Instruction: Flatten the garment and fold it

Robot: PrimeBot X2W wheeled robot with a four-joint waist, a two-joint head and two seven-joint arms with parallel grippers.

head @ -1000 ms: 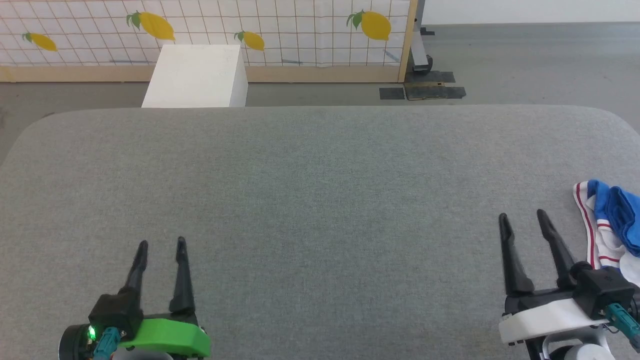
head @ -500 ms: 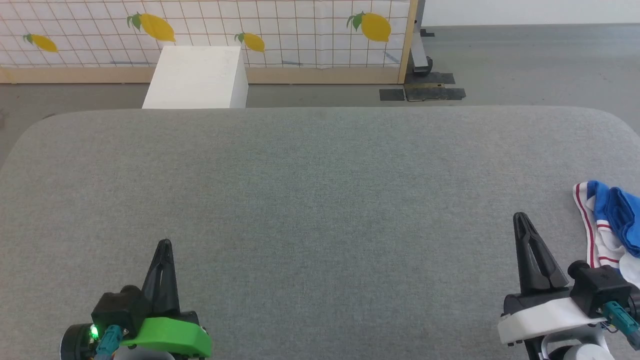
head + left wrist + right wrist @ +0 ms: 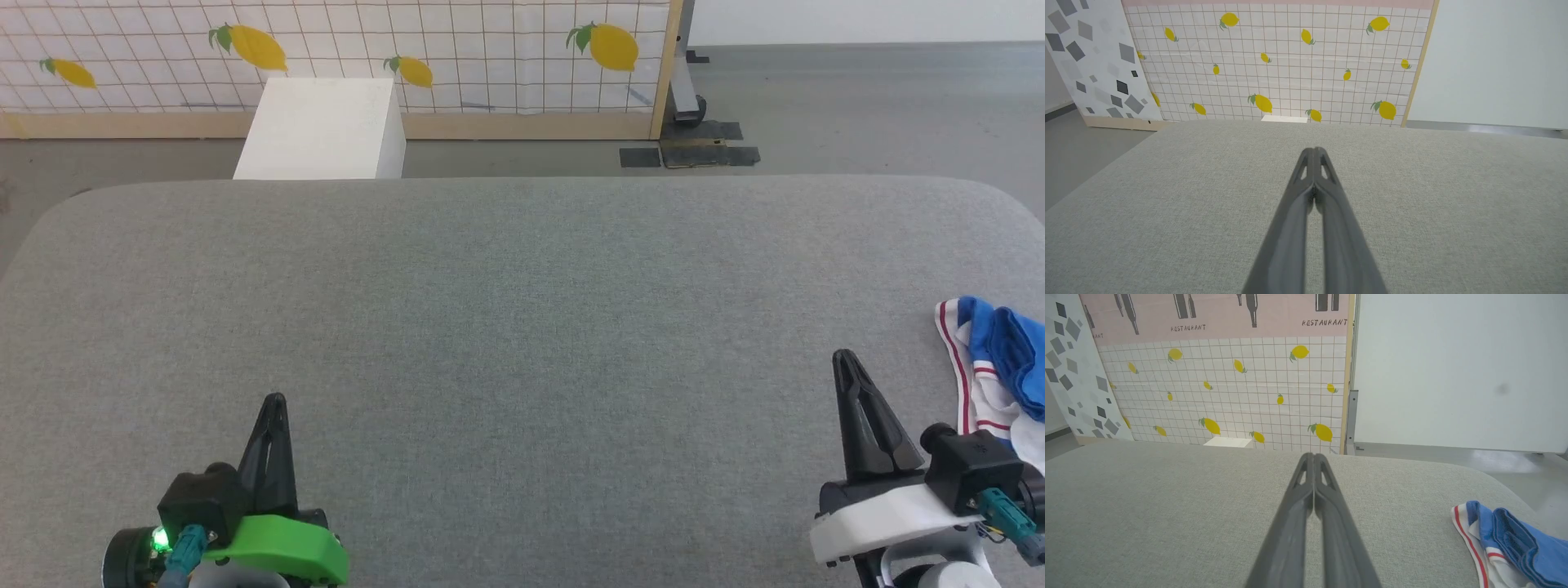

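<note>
The garment (image 3: 1000, 367) lies crumpled at the table's right edge, blue cloth over white with red stripes, partly cut off by the head view's border. It also shows at the lower right of the right wrist view, garment (image 3: 1506, 541). My right gripper (image 3: 844, 357) is shut and empty, just left of the garment and not touching it; its tips (image 3: 1313, 455) meet above bare table. At the lower left my left gripper (image 3: 275, 398) is shut on nothing, far from the garment, pointing across the table (image 3: 1314, 149).
The grey cloth-covered table (image 3: 522, 310) spreads wide between the grippers. Beyond its far edge stand a white box (image 3: 322, 126) and a lemon-print panel (image 3: 343, 49) on the floor. Dark floor plates (image 3: 690, 151) lie at the back right.
Both grippers went from open to shut, on nothing. The arms stayed almost in place; the garment did not move.
</note>
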